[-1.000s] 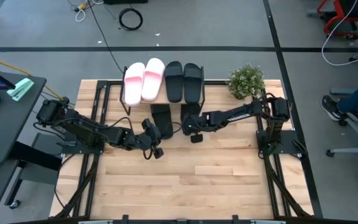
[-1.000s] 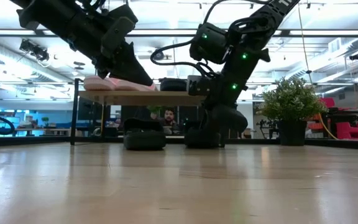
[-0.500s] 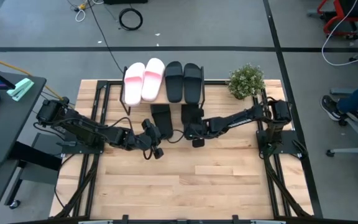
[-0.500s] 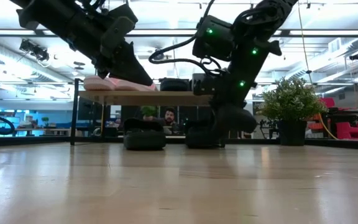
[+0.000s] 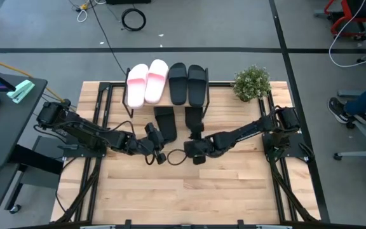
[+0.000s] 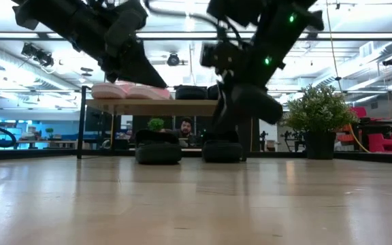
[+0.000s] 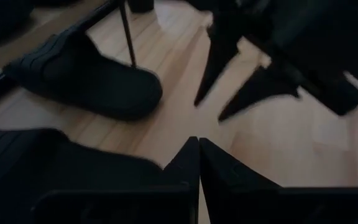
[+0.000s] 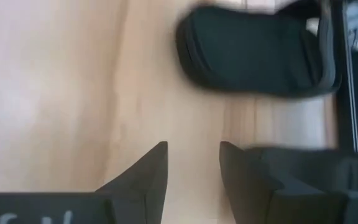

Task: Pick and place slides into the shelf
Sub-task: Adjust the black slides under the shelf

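Right gripper (image 5: 194,135), jaws apart and empty, beside closed left gripper (image 5: 159,134), near two black slides (image 5: 164,119) under the shelf (image 5: 202,95).

The right gripper (image 5: 194,152) now sits back from the shelf (image 5: 202,102), pulled toward the middle of the table (image 5: 234,191) and away from the black slide (image 5: 194,118) it was over a second ago. That slide lies alone on the tabletop under the shelf, and the gripper hangs higher above the wood with its fingers apart.

Grey floor (image 5: 43,38), red chair (image 5: 345,13)
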